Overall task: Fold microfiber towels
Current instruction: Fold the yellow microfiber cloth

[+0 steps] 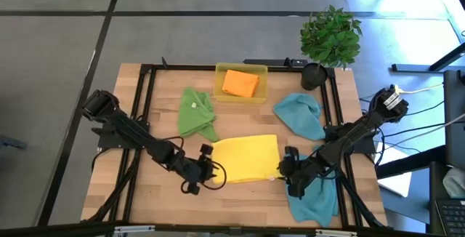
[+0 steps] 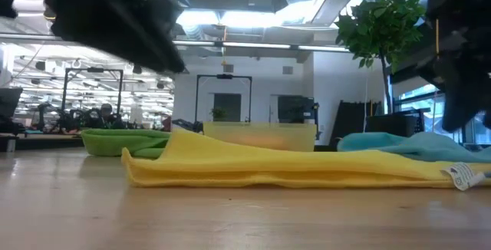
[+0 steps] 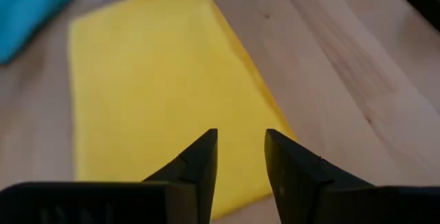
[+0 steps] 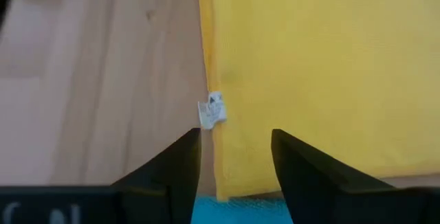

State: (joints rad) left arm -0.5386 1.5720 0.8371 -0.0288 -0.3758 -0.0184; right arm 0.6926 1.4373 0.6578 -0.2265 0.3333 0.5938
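The yellow towel lies flat in the middle of the wooden surface, folded over once so it looks like a long shape with two layers. That looks like the first fold done, and the two hands have let go of it.

The left hand sits just at the towel's left edge, and its two dark fingers are apart with nothing between them. The right hand sits at the towel's right edge, partly over a teal towel. Its fingers are apart too and hold nothing.

I think the next move is a second fold. Each hand would need to pinch a short edge, catching both layers, and bring it across so the edges line up.

The other towels wait around it: another teal one and a green one farther back, and an orange one in the yellow tray.

A tiny white tag sticks out at the yellow towel's edge. It has small marks, but they are too small to read.
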